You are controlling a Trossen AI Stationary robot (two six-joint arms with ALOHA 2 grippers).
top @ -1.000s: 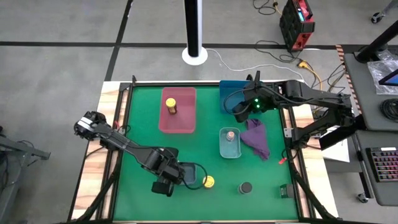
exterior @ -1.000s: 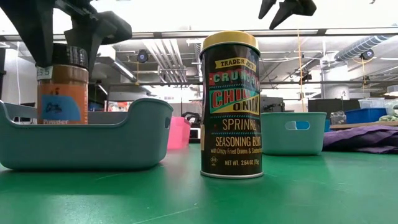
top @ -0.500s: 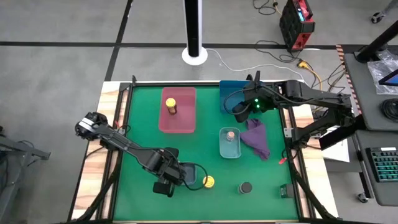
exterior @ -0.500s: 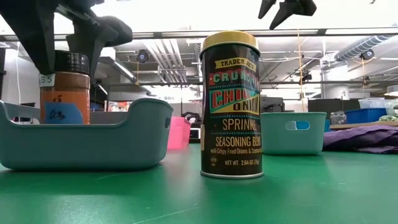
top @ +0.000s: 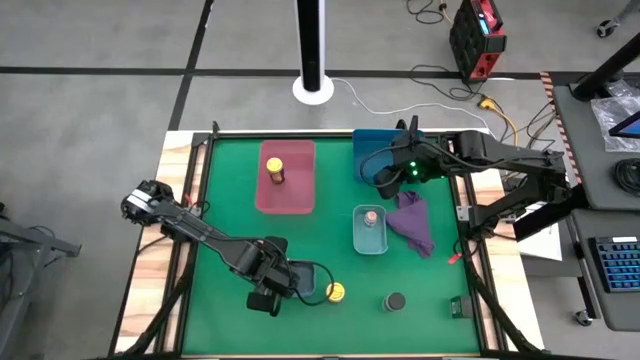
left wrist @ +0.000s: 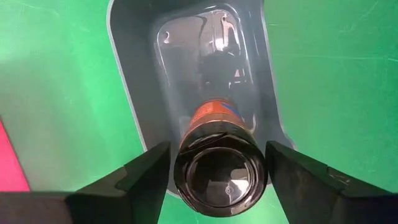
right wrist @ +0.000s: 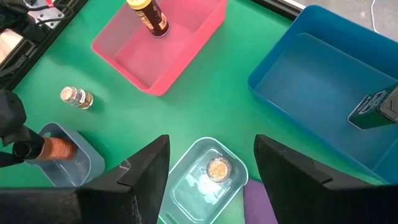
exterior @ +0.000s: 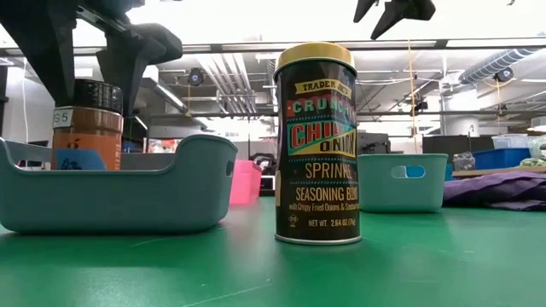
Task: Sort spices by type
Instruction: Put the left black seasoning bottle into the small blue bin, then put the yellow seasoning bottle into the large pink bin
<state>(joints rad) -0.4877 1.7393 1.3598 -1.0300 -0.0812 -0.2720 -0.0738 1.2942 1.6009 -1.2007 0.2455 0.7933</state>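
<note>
L fingers (left wrist: 217,177) opening around the dark lid of a round jar (left wrist: 219,163), letting go of it inside the grey tray (left wrist: 127,93) at near-left of the worktop (top: 240,170). Low view: jar base is below the tray rim, can't tell if it's touching the floor yet.

Risks, my read:
- Released before the base is seated → jar drops, could tip against the tray wall. Tray's narrow, so it'd prob stay in, but lying down.
- Fingers flank the lid w/ tray walls close either side; opening wide or lifting off-axis could clip the rim and drag the tray.
- Yellow-lid jar (top: 336,292) stands just beside the tray on its right. Any tray shove could knock it over.
- Tiny jar (right wrist: 76,97) stands upright nr that tray, could tip if bumped.

R fingers (right wrist: 211,163) spread apart, nothing held, hovering at far-right over the blue tray (top: 368,145) edge. Slim dark jar (right wrist: 380,109) sits in that blue tray; low risk while R arm waits.

Others: 2nd yellow-lid jar (top: 275,168) in pink tray (top: 300,195), pinkish jar (top: 371,216) in clear tray (top: 358,240), 2nd round dark-lid jar (top: 395,301) loose at near-right.
</note>
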